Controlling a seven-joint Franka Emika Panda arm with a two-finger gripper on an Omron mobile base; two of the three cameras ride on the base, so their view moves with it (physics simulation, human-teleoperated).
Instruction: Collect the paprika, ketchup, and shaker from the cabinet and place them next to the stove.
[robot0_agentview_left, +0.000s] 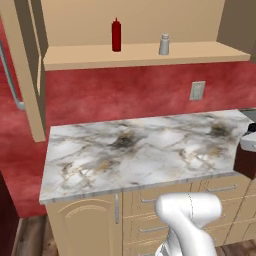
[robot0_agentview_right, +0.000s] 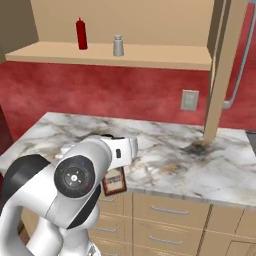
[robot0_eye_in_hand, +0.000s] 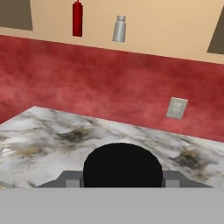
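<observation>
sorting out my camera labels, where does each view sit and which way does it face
Left base view: behind the arm's left, facing the marble counter and tan wall cabinet; white arm lower right.
Right base view: behind its right, same counter; arm lower left.
Hand view: over the black-capped paprika, facing the red wall.
All share the slim red ketchup and grey shaker.

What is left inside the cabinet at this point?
On the cabinet shelf stand the ketchup and, apart from it, the shaker. The shelf's far ends lie behind the doors or out of frame.
</observation>
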